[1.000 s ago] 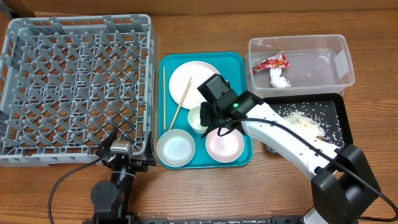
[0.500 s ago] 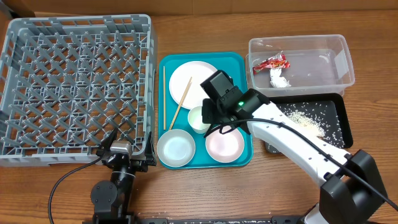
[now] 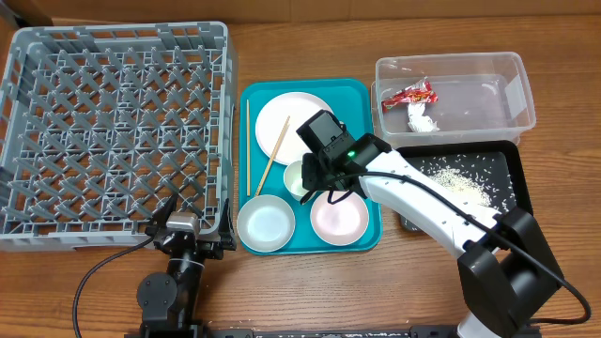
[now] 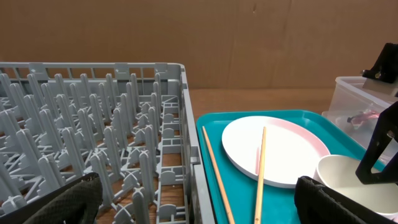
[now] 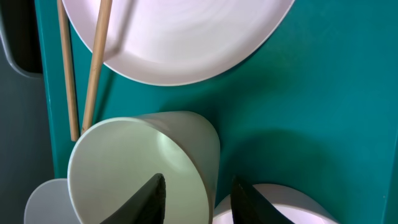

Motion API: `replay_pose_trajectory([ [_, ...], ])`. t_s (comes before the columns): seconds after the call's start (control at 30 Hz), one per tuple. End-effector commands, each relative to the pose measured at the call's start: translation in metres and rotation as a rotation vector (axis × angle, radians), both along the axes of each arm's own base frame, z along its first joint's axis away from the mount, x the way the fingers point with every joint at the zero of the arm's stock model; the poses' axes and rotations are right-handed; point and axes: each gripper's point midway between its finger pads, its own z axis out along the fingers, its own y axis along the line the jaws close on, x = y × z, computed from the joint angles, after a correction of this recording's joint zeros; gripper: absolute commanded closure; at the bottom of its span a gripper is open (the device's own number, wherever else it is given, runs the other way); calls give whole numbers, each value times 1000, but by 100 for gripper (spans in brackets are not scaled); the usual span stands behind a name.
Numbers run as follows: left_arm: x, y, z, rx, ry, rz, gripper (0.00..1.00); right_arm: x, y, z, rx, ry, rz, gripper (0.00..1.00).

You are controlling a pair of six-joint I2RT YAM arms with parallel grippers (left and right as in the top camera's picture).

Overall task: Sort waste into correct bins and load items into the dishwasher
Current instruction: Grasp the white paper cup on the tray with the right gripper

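From overhead, the right gripper (image 3: pixel 314 184) hides its own fingertips, and its wrist body covers the cup's (image 3: pixel 295 178) right side. Your right wrist view cuts the cup, the right fingers (image 5: pixel 151 202) and the plate (image 5: pixel 186 37) at the picture's edges. Your left wrist view clips the tub (image 4: pixel 357 102) at the right, and the left fingers (image 4: pixel 59 202) are dark blurs.

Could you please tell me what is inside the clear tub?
A red snack wrapper and a crumpled white paper wad lie at the left end of the clear tub; nothing covers them from overhead.
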Motion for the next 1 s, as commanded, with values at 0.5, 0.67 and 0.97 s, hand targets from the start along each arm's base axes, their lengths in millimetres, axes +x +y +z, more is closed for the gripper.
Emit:
replay_pose_trajectory([
  [0.5, 0, -3, -1, 18, -5, -16, 0, 6, 2, -5, 2, 1, -10, 81],
  [0.67, 0, -3, 0, 18, -5, -16, 0, 6, 2, -5, 1, 2, -10, 96],
  [0.97, -1, -7, 3, 12, -21, -37, 0, 6, 4, 34, 49, -24, 5, 96],
])
